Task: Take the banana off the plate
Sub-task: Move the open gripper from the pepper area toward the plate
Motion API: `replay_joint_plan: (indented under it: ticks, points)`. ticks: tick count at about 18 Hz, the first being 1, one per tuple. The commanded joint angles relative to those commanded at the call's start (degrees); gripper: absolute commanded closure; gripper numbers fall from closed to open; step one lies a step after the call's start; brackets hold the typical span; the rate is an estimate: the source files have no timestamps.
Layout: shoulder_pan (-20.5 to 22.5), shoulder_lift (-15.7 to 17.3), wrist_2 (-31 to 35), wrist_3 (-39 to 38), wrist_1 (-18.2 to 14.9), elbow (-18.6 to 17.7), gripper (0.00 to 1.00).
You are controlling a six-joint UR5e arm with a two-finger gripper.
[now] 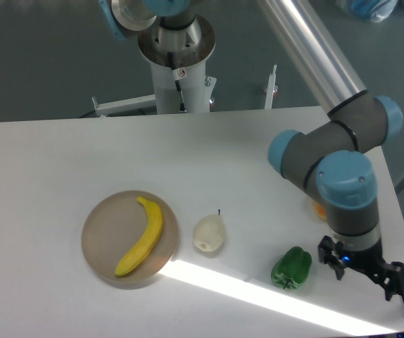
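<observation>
Yellow banana [141, 236] lies diagonally on the plate [103, 236], stem end farthest.

Cream pear [209, 234], green pepper [291, 268], white table [61, 162]

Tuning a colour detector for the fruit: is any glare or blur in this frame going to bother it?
Fixed camera: a bright diagonal light band crosses the table from the plate edge toward lower right, washing out near the green pepper; the banana and pear look sharp and evenly lit; the arm shows no motion blur.
</observation>
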Motion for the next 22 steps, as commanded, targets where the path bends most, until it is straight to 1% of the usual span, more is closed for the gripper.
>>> replay_joint_plan:
  ticks: [3,4,6,7,8,9,11,12,13,15,17,19,21,22]
  points:
    - [-1.85,2.99,0.0,-4.23,0.0,-3.25,0.0]
    - [-2.46,4.22,0.0,-5.45,-0.26,-4.83,0.0]
    - [-2.82,7.03,-0.52,-8.53,-0.88,-8.86,0.0]
    - [-3.51,9.04,-1.74,-9.76,-1.05,-11.32,0.0]
    - [-4.65,11.15,-2.02,-12.12,-2.1,-13.52,0.0]
    - [-4.93,12.65,-2.46,-13.97,-3.15,-14.67,0.0]
    - [-6.85,16.69,-5.69,-18.71,-6.23,-17.4,0.0]
    - [-7.21,17.84,-6.93,-20.65,-7.46,-18.54,0.0]
    - [-7.65,18.89,-7.2,-21.45,-7.73,-19.33,0.0]
    - [-8.88,19.43,-7.21,-21.81,-7.82,-20.3,0.0]
    - [-9.15,19.61,-7.29,-23.21,-8.0,-21.53,0.0]
    - [-10.19,19.78,-7.29,-25.14,-7.91,-23.38,0.0]
    - [-12.3,19.87,-7.47,-28.48,-7.56,-26.19,0.0]
    - [-13.79,19.96,-7.47,-31.37,-7.21,-27.59,0.0]
